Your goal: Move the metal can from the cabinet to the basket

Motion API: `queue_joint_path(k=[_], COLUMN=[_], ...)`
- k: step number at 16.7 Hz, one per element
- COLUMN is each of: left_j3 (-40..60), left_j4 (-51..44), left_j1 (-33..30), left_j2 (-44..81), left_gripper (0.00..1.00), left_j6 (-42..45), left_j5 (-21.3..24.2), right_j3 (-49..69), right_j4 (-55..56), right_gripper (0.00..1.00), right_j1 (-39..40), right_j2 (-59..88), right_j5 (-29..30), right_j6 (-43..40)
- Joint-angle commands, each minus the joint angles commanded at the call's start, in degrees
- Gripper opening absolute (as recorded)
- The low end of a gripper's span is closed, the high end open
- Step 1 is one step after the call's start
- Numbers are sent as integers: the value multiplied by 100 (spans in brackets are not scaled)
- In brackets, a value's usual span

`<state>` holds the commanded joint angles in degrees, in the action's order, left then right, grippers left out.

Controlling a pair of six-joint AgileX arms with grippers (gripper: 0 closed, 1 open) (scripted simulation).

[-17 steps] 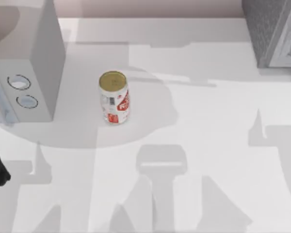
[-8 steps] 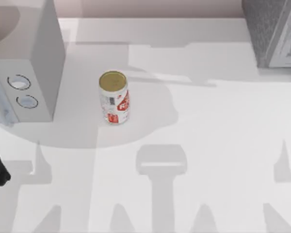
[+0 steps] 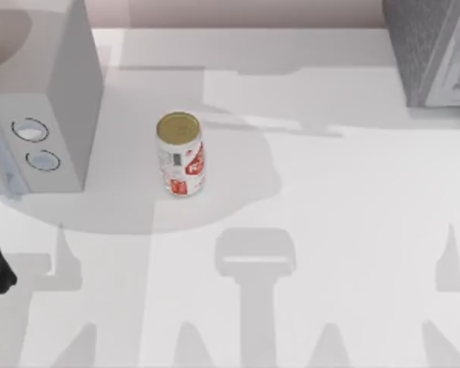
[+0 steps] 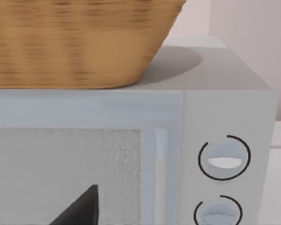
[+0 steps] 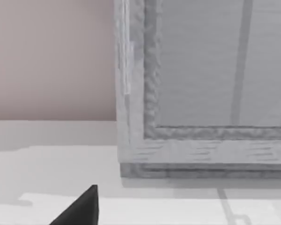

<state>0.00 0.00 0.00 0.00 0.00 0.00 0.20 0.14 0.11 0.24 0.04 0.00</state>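
The white table [image 3: 330, 199] carries 3 things: the metal can [image 3: 181, 155] upright left of centre, a white box with 2 dials [image 3: 38, 115] at left, the cabinet [image 3: 433, 50] at far right.

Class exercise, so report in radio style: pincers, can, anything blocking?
Metal can upright on open table, untouched, outside cabinet. Basket sits atop white box. Nothing crowding the can.

Metal can [image 3: 181, 155]: I see a small upright tin, dull gold lid, white label with red patches, well left of the cabinet. Cabinet [image 3: 433, 47]: grey speckled sides, paler front panel. Basket [image 4: 79, 40]: woven, tan, upright.
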Motion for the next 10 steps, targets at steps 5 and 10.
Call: queue_joint_path(k=[5, 10], left_j3=[0, 0], left_j4=[0, 0], left_j1=[0, 0], left_j2=[0, 0], left_gripper=[100, 100], left_j6=[0, 0], left_j5=[0, 0], right_j3=[239, 791], right_j4=[834, 2628], right_gripper=[100, 100], right_j1=[-742, -2262], right_j2=[920, 3162], right_j5=[-731, -2213], right_j6=[0, 45])
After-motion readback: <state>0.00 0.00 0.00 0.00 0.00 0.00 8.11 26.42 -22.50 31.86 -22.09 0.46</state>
